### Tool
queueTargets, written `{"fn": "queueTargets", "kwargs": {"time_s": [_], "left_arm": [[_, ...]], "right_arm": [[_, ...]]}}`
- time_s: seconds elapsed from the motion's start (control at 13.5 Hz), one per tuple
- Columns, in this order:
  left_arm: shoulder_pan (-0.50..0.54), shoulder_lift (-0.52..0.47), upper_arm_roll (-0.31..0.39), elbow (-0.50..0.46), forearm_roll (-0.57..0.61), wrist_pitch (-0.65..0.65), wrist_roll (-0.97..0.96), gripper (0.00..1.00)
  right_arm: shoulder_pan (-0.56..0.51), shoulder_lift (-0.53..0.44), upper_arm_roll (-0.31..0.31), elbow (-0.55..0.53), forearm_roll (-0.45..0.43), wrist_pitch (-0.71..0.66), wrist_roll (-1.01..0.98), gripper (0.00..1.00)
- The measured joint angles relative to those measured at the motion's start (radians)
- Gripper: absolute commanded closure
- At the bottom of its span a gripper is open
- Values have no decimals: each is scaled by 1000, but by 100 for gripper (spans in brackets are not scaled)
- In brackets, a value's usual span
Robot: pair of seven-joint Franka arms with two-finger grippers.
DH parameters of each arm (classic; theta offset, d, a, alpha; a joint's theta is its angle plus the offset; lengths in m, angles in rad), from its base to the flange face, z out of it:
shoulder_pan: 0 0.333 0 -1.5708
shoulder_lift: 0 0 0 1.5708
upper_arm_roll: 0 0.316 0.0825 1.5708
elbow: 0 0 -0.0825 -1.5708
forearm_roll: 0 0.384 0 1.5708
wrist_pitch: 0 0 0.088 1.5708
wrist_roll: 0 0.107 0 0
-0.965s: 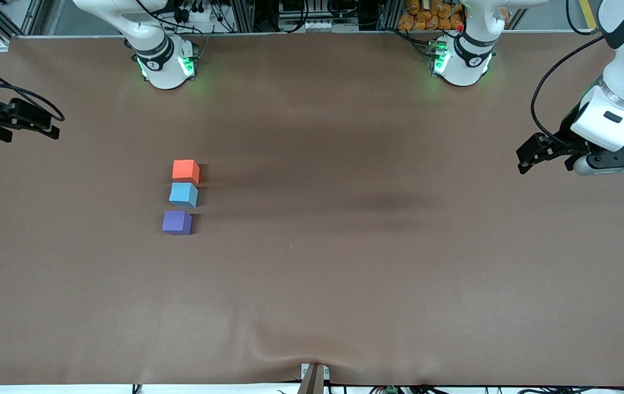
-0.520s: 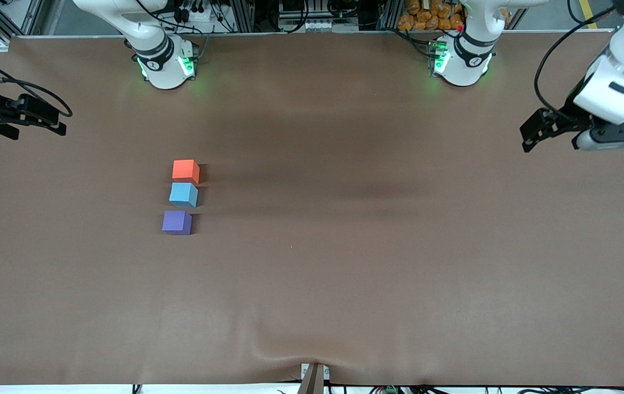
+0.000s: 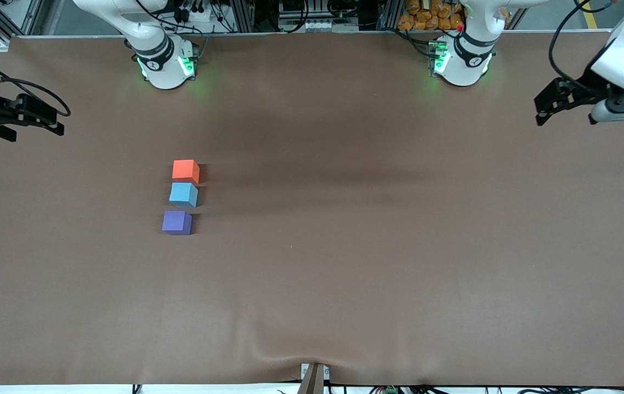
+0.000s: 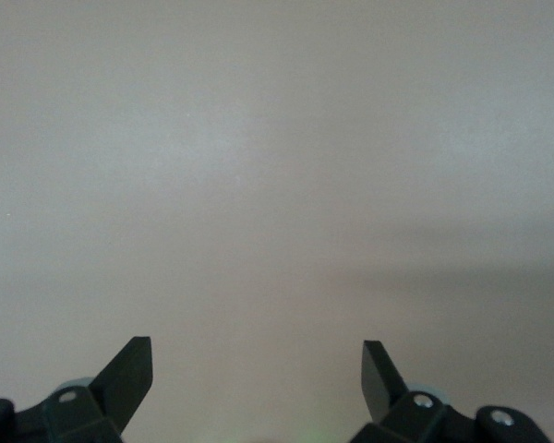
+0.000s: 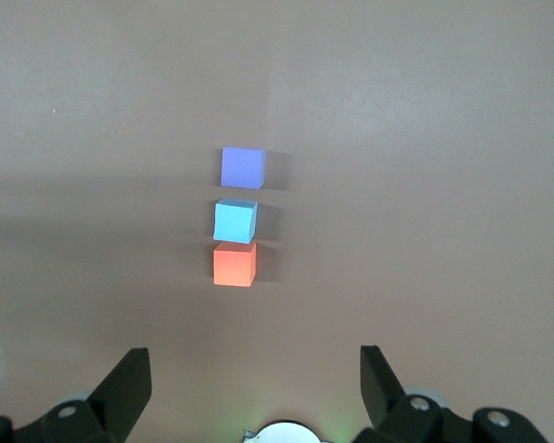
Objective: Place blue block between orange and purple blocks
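Blue block [image 3: 183, 195]: small light sky-blue cube, left of centre in the front view, resting on the table in the middle of a short row of three cubes; also seen in the right wrist view [image 5: 235, 221].
Orange block [image 3: 185, 170]: bright orange-red cube, just above the blue one in the front view, so farther from the front camera; their edges look close to touching, though I cannot tell if they meet.
Purple block [image 3: 176, 222]: violet cube, just below the blue one in the front view, nearer to the front camera, with a thin strip of table showing between the two.
Row: all three cubes sit upright, the line running slightly aslant, toward the right arm's end of the table.
Table [image 3: 377, 246]: covered in plain brown cloth, with a soft wrinkle at the lower middle edge.
Left gripper [image 3: 547, 106]: upper right of the front view, hanging over bare cloth at the left arm's end, fingers spread wide, holding nothing.
Right gripper [image 3: 52, 121]: upper left edge of the front view, over the right arm's end of the table, fingers spread wide, holding nothing, well apart from the cubes.
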Motion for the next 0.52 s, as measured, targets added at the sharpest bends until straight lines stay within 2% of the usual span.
{"fn": "queueTargets", "kwargs": {"time_s": [0.15,0.52], "left_arm": [[32,-1,1,3,-20,0,31,0],[34,6,-1,27,-22,0,31,0]], "right_arm": [[0,0,0,-1,0,0,0,0],[-1,0,0,-3,0,0,-1,0]]}}
